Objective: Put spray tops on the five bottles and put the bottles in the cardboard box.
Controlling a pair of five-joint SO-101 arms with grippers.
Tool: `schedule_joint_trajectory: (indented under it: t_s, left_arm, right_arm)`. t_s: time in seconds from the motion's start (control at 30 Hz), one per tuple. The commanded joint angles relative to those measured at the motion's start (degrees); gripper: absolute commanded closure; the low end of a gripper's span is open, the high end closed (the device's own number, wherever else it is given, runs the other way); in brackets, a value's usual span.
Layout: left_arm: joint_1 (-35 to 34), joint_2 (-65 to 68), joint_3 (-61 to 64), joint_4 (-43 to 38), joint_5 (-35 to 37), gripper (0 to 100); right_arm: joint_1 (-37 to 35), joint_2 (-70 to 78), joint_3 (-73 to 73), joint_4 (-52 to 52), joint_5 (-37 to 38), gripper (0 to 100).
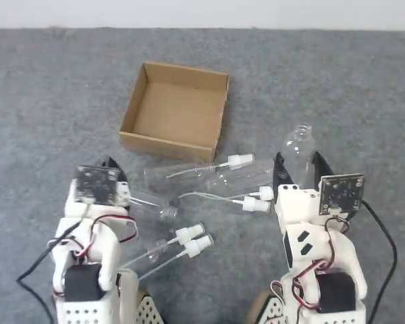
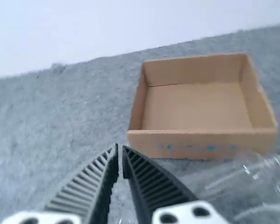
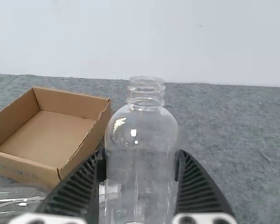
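Bottles of clear plastic lie on their sides on the grey worktop in the high view, between the two arms and just in front of the box. The box sits open-topped, farther from the arms. White spray tops with thin tubes lie among and beside the bottles, and two of them lie side by side nearer the left arm's base. Whether any top is fitted to a bottle I cannot tell. An upright bottle is held up off the worktop, apart on the right. The right end effector is clamped around it, one jaw on each side. The left end effector hovers on the left of the lying bottles, near the box's closest corner but apart from it.

From the left wrist, the left end effector is clenched, its ribbed jaws almost meeting with nothing between them. Beyond its tips stands the box, and a lying bottle rests just beside the box's near wall.

From the right wrist, the right end effector grasps the upright bottle around its body, with the threaded neck open at the top. The box lies beyond it on the worktop.
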Motion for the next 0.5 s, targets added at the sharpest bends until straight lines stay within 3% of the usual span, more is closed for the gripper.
schedule_joint_trajectory:
  t_s: [0.0,0.27,0.47]
  left_arm:
    - [4.84,-0.35,-5.49,5.1,-3.25,98]
    - [5.27,1.76,-13.76,10.9,-5.19,98]
    - [5.36,18.11,-20.09,13.27,-8.53,98]
  right_arm:
    - [1.19,-1.01,-0.53,-1.63,-0.53,94.3]
    - [1.36,-1.01,-0.53,-1.36,-0.35,94.3]
    - [1.36,-1.01,-0.53,-1.45,-0.35,94.3]
